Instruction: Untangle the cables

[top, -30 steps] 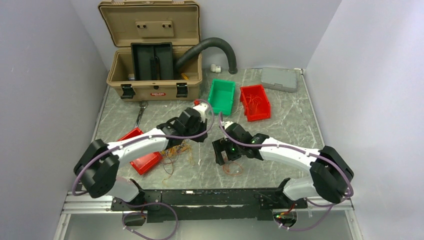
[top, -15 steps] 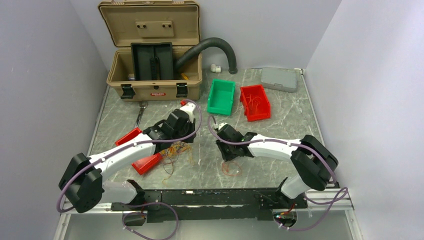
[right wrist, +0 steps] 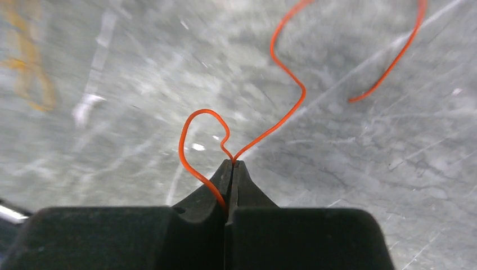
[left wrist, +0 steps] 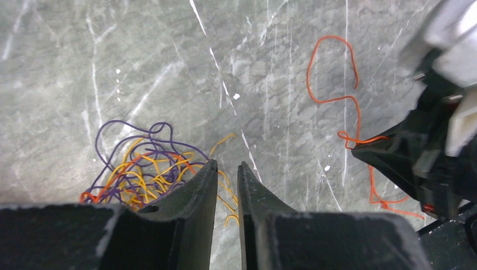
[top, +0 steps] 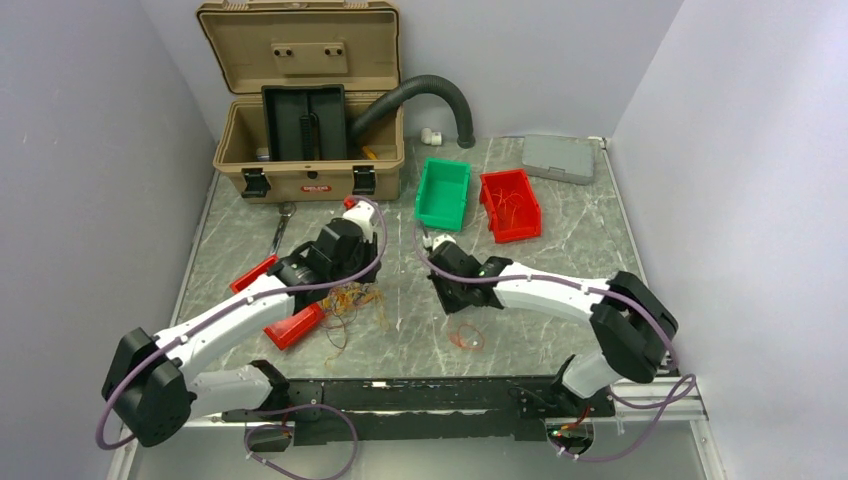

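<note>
orange cable (right wrist: 203, 111), pinched in right claw (right wrist: 232, 164)

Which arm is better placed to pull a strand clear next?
Left. The right tool is shut on the thin orange wire, away from the multicoloured wire tangle; the left tool beside it holds nothing.

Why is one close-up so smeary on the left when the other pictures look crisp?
Right wrist view: the table smears leftwards and a yellow patch is unreadable, yet the orange wire pinched in the shut right gripper is sharp. Left wrist view: the tangle is crisp; the other arm at the right edge is soft. Top view: even light, faint shadows, wires barely resolved.
</note>
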Tool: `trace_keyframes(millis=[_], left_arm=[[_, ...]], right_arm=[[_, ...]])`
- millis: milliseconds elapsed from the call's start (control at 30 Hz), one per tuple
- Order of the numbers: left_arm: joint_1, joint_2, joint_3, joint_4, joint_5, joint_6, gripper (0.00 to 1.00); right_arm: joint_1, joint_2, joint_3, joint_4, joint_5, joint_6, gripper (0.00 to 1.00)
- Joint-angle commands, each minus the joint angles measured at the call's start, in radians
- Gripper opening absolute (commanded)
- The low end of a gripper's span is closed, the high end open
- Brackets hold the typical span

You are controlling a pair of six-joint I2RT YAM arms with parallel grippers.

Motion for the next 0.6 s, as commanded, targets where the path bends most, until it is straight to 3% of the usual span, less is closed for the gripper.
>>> trace_keyframes(millis=[0,167,433,567], left_arm=[[0.032,-0.084,-0.008,-0.008,0.004,0.015,0.25],[0.04,-0.134,-0.01,-0.035,0.004,0.015,0.25],[0.04,-0.186,-0.031,-0.047,-0.008,0.009,0.25],[0.04,-0.198,-0.035,-0.049,-0.006,0.008,0.25]], right_arm=[[-0.015,-0.111,0.185,-0.039,-0.005,-0.003,0.0],[-0.119,-0.126,0.355,-0.105,-0.084,-0.052,0.0],[-0.428,-0.11,0.533,-0.096,-0.302,-0.109,0.0],[-0.529,-0.047,0.64,-0.14,-0.272,-0.128,0.0]])
